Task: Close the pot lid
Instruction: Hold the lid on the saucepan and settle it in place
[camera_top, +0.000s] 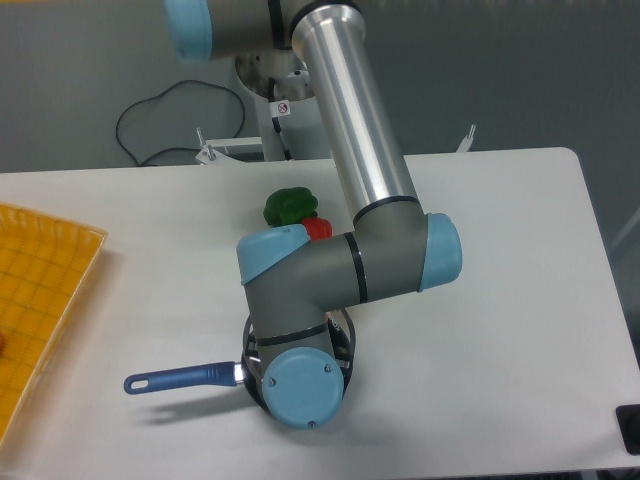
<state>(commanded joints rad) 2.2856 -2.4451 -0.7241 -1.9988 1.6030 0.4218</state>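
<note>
The pot's long blue handle (180, 378) sticks out to the left on the white table (500, 300). Only a dark sliver of the pot (252, 385) shows under the arm. My wrist (300, 385) hangs directly over the pot and covers it. The gripper is hidden beneath the wrist, so its fingers do not show. The lid is hidden too, and I cannot tell whether it is on the pot or in the gripper.
A green toy vegetable (290, 205) and a small red thing (318, 228) lie behind the arm near the table's middle. A yellow tray (40, 300) stands at the left edge. A black cable (150, 120) runs behind the table.
</note>
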